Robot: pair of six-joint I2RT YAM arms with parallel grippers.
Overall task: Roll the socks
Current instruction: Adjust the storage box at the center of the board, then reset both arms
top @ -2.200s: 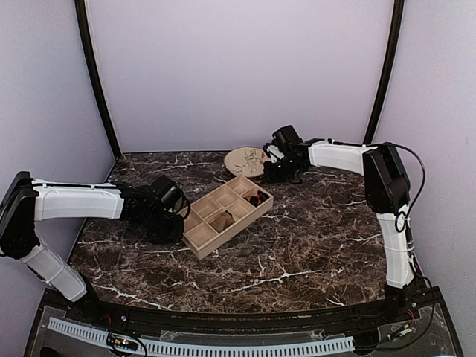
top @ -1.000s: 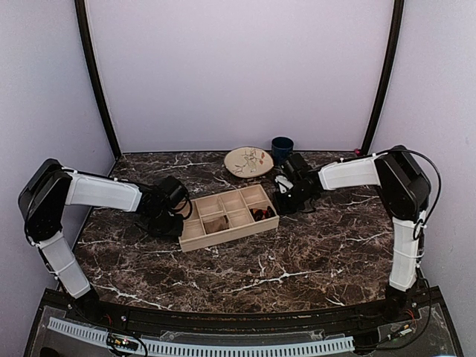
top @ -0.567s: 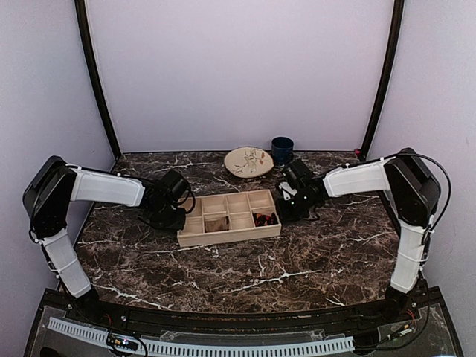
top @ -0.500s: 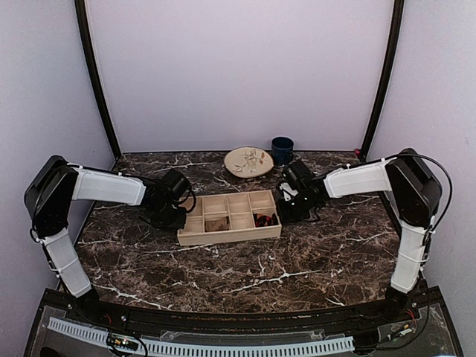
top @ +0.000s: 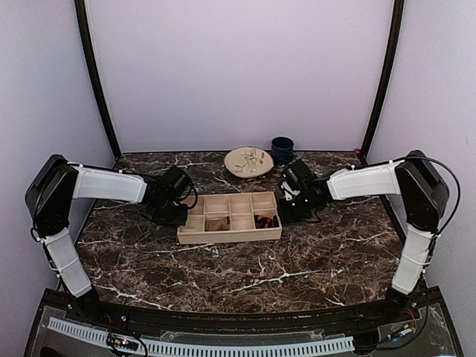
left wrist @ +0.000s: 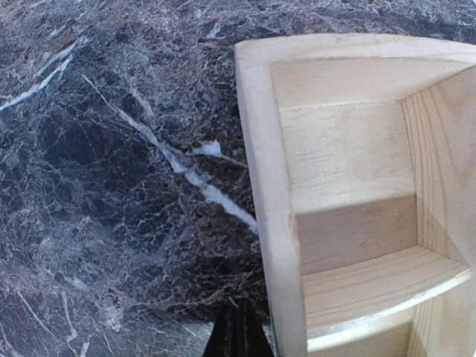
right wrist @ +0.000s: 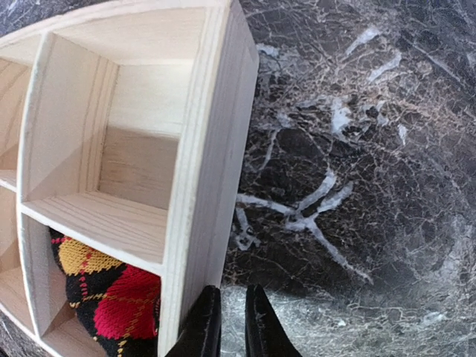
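A wooden tray (top: pixel 230 236) with two rows of compartments is sitting in the middle of the marble table (top: pixel 320 256), its long side running from 9 o'clock to 3 o'clock in the overhead view. The tan sock (top: pixel 217 224) is lying bunched in the near row, second compartment from the 9 o'clock end. The argyle sock (right wrist: pixel 104 297) is lying in the near row's last compartment at the 3 o'clock end, its red and orange diamonds showing over the divider in the right wrist view.

The left gripper (left wrist: pixel 238 338) is hovering low at the tray's 9 o'clock end, just outside the outer wall, with its fingertips pressed together and nothing between them. The right gripper (right wrist: pixel 230 327) is sitting at the tray's 3 o'clock end, just outside the wall beside the argyle sock's compartment; its fingers (right wrist: pixel 259 327) are standing slightly apart, a thin strip of marble showing between them, and they are clamping nothing.

Beyond the tray, a patterned plate (top: pixel 248 161) is resting at 12 o'clock, and a dark blue cup (top: pixel 282 149) is standing at 1 o'clock, just beside the plate
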